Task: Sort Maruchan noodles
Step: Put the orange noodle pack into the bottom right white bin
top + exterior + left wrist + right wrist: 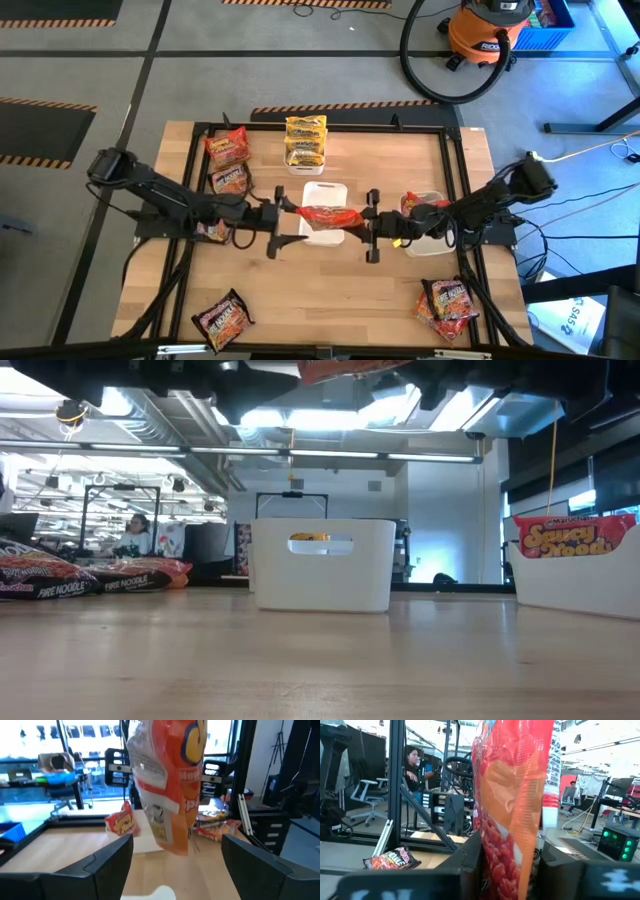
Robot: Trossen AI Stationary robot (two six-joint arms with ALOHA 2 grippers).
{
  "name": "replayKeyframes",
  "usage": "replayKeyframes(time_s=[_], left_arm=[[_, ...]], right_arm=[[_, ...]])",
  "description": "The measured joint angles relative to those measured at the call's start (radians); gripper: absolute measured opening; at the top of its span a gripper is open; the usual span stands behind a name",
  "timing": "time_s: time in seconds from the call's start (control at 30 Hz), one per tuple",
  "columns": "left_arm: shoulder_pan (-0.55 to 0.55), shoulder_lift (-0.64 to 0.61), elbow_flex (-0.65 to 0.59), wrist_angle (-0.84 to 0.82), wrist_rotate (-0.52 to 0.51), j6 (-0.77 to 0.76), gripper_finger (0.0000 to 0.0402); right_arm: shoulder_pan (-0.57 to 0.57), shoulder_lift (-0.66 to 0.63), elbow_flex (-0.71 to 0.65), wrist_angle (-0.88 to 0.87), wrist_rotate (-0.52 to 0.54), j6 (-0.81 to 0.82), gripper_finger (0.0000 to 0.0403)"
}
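Red-orange packet [328,215] held mid-frame over white tray [325,192], for handover. Right hand [372,222] clamped on packet; left hand [285,214] fingers spread apart, packet between them.

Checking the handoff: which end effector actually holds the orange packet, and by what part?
The right end effector pinches the red-orange packet by its right end, above the white tray. The left end effector is open, fingers clear of it.
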Motion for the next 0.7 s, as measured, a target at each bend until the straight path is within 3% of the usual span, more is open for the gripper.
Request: replayKeyframes(time_s=[0.3, 0.5, 0.7], left_arm=[[0.021, 0.046, 0.000, 0.066, 0.005, 0.004, 0.0296], [0.024, 0.046, 0.000, 0.081, 0.071, 0.029, 0.0295], [0.024, 0.046, 0.000, 0.096, 0.074, 0.032, 0.0273]], right_arm=[[0.000, 0.078, 0.055, 0.007, -0.007, -0.039, 0.0075], [0.000, 0.138, 0.129, 0.007, -0.008, -0.082, 0.0075], [0.000, 0.170, 0.188, 0.006, -0.032, -0.080, 0.0075]])
